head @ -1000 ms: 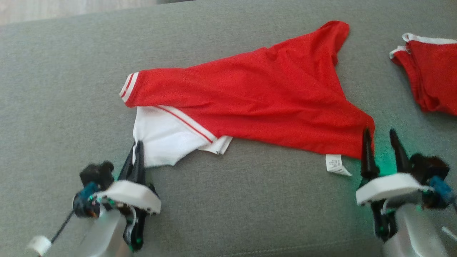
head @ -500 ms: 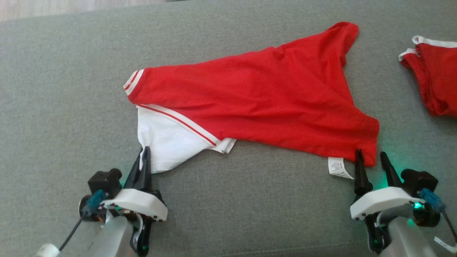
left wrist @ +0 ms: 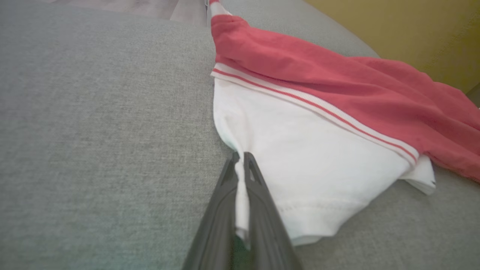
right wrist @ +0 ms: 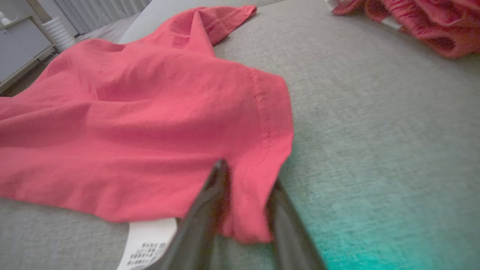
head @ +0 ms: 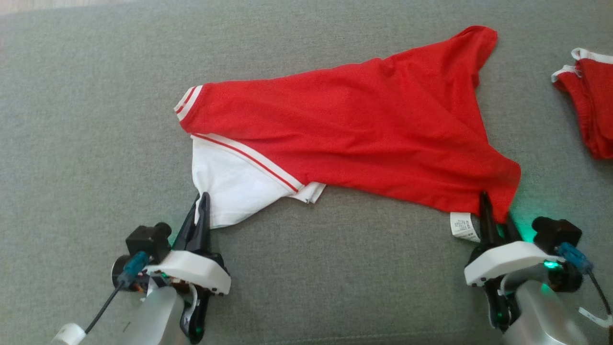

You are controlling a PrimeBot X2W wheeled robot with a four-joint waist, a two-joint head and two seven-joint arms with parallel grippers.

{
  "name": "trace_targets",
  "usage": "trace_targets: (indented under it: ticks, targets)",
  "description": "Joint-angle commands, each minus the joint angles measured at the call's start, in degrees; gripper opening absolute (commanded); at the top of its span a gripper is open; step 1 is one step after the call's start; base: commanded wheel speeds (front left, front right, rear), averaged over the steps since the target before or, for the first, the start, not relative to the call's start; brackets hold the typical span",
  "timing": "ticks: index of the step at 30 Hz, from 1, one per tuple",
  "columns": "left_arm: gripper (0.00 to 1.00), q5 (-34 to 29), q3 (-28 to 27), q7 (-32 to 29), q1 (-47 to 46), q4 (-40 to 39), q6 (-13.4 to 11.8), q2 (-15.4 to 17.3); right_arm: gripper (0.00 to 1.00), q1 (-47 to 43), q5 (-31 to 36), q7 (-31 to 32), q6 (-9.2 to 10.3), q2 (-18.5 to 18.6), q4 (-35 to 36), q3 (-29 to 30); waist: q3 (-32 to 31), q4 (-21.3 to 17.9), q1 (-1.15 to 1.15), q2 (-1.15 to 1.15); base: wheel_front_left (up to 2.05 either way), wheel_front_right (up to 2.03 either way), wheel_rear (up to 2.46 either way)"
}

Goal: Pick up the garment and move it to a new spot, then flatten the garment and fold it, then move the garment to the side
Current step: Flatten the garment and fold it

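**Sofa** (head: 96,120). Grey woven seat, the work surface. It carries everything listed below.

**Garment** (head: 359,129). Red shirt with a white panel (head: 230,191) and a striped cuff (head: 187,103). It lies mid-seat on a slant, with one red end far up at the right and the white panel nearest the robot's left. The cloth is rumpled, with the red layer lapped over the white. It is neither flat nor folded.

**Second garment** (head: 591,110). Red heap with white trim at the right edge, well apart from the shirt and untouched.

**Left gripper** (head: 204,201). Fingers are together, clamped on the near corner of the white panel. The left wrist view shows white cloth pinched between them.

**Right gripper** (head: 495,208). Fingers stand apart, one on each side of the near red hem corner. The right wrist view shows loose cloth between them with no firm pinch evident.

**Label** (head: 463,226). White care tag, hanging off the red hem just beside the right gripper.

**Progress, as judged.** Both near corners are addressed, one gripped and one about to be. This suits either lifting the shirt or pulling it taut to spread it. Whether the shirt already lies in its new spot cannot be told. Flattening is unfinished. Folding and the final shift to the side are left.
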State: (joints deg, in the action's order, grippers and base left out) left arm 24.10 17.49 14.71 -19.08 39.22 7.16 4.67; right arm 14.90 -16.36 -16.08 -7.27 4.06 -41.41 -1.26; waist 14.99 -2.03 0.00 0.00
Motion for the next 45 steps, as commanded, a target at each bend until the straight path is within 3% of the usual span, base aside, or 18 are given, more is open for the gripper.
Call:
trace_targets:
  ticks: [1,7,13,17,20,25,33,39,45]
  targets:
    - [0.0,0.25,-1.08,0.29,-1.15,-1.49,0.32,1.09,0.0,-0.77,-0.57,1.08,-0.22,-1.18,-2.39,-3.37,0.2,0.21,0.0,0.0,0.0,0.0,0.0]
    - [0.0,1.08,-1.81,0.29,-1.75,-4.02,0.32,1.47,0.0,-0.03,-3.87,1.08,-0.22,-1.18,0.95,-2.99,-0.28,0.7,0.0,0.0,0.0,0.0,0.0]
    - [0.0,2.55,-3.22,0.29,-3.69,-11.63,0.32,2.46,0.0,1.52,-5.96,1.08,-0.22,-1.18,12.63,-1.93,-3.7,0.88,0.0,0.0,0.0,0.0,0.0]
    - [0.0,4.13,-3.72,0.29,-7.78,-18.37,0.32,5.23,0.0,4.84,-5.6,1.08,-0.22,-1.04,21.98,-2.04,-8.0,0.98,0.0,0.0,0.0,0.0,0.0]
    - [0.0,5.43,-4.15,0.29,-12.15,-22.0,0.32,7.72,0.0,8.34,-6.84,1.08,-0.22,0.7,27.22,-2.7,-11.32,1.18,0.0,0.0,0.0,0.0,0.0]
    - [0.0,5.85,-5.19,-0.13,-22.37,-24.89,0.3,12.23,0.0,16.9,-10.51,1.08,-0.22,7.23,32.4,-4.81,-15.81,2.23,0.0,0.0,0.0,0.0,0.0]
    - [0.0,1.66,-5.19,-4.53,-35.55,-23.55,-2.23,15.65,0.0,29.66,-14.57,5.2,-0.22,12.82,28.65,-10.39,-14.84,3.19,0.0,0.0,0.0,0.0,0.0]
    - [0.0,-0.66,-3.82,-6.23,-43.15,-16.8,-2.84,16.14,0.0,39.16,-13.32,8.58,-0.22,12.08,19.64,-14.29,-7.62,3.91,0.0,0.0,0.0,0.0,0.0]
    - [0.0,-3.87,-2.68,-1.87,-50.08,-6.15,-3.54,15.88,0.0,50.54,-8.52,4.51,-0.22,10.21,7.55,-15.09,-1.46,4.25,0.0,0.0,0.0,0.0,0.0]
